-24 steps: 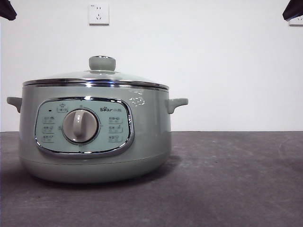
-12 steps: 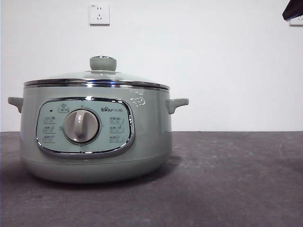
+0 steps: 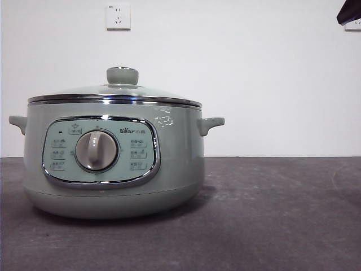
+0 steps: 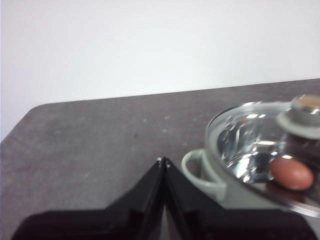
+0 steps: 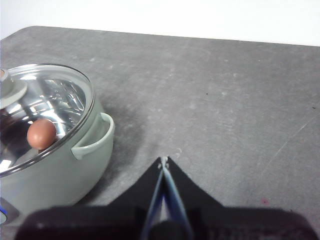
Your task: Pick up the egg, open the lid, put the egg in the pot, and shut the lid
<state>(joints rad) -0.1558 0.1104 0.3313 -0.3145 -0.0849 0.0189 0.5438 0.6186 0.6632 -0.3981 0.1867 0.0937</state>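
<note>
1. Both claws are pressed closed and hold nothing. From the front, only one black arm tip (image 3: pixel 350 11) shows, at the top right corner, high above the dark grey worktop (image 3: pixel 271 214). It belongs to the right arm.
2. Also from the front, the large round pale sage-green electric pot (image 3: pixel 113 164) stands on the left part of the worktop, its chrome-framed control panel and grey dial (image 3: pixel 96 150) facing the near edge. The shallow-domed glass lid with a chrome rim and a sage-green knob (image 3: pixel 122 75) sits closed on the pot. A white wall socket (image 3: pixel 118 17) hangs on the wall behind. The egg does not show in this view.
3. In the left wrist view, the left gripper (image 4: pixel 163 161) has its two black jaws meeting at the tips, with nothing between them. It hangs over bare worktop just beside one small side handle (image 4: pixel 200 172) of the pot, not touching it. The small reddish-brown oval egg (image 4: pixel 292 173) shows through the glass lid (image 4: pixel 250 145), inside the pot.
4. In the right wrist view, the right gripper (image 5: pixel 164 161) also has its jaws shut together, empty, over open worktop near the pot's other side handle (image 5: pixel 95 137). The egg (image 5: pixel 41 133) again lies inside the pot (image 5: pixel 55 170), under the closed lid (image 5: pixel 50 105).
</note>
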